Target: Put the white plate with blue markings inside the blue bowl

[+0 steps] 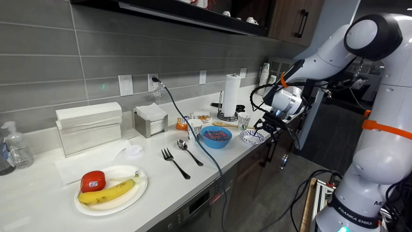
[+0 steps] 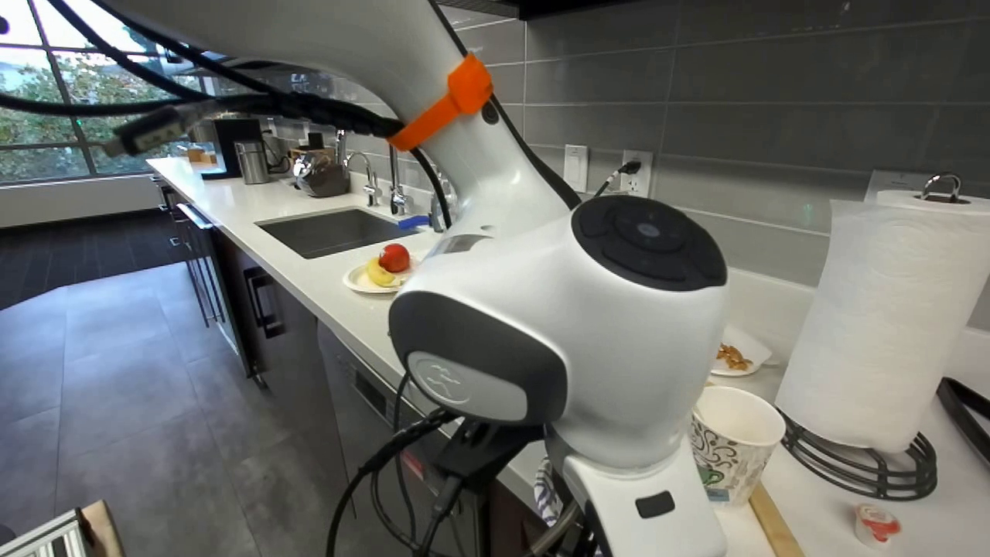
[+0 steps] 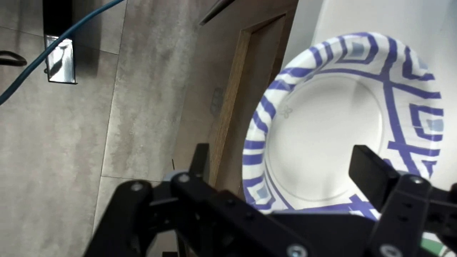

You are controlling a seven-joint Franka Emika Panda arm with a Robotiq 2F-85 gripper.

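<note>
The white plate with blue markings (image 1: 248, 138) lies on the counter beside its front edge in an exterior view. It fills the right of the wrist view (image 3: 325, 132), where its rim reaches past the counter edge. A sliver of it shows in an exterior view (image 2: 546, 495). My gripper (image 1: 264, 133) is open and empty at the plate. In the wrist view the gripper (image 3: 280, 151) has one finger over the plate and one outside its rim, beyond the counter edge. The blue bowl (image 1: 214, 144), holding a speckled red-and-blue filling, stands a little apart from the plate; elsewhere it is hidden.
A paper cup (image 1: 243, 121) and a wooden spoon (image 1: 225, 124) are behind the plate. Another paper cup (image 1: 195, 126) stands by the bowl. A cable (image 1: 221, 172) hangs across the counter before the bowl. A paper towel roll (image 1: 231, 96) stands behind.
</note>
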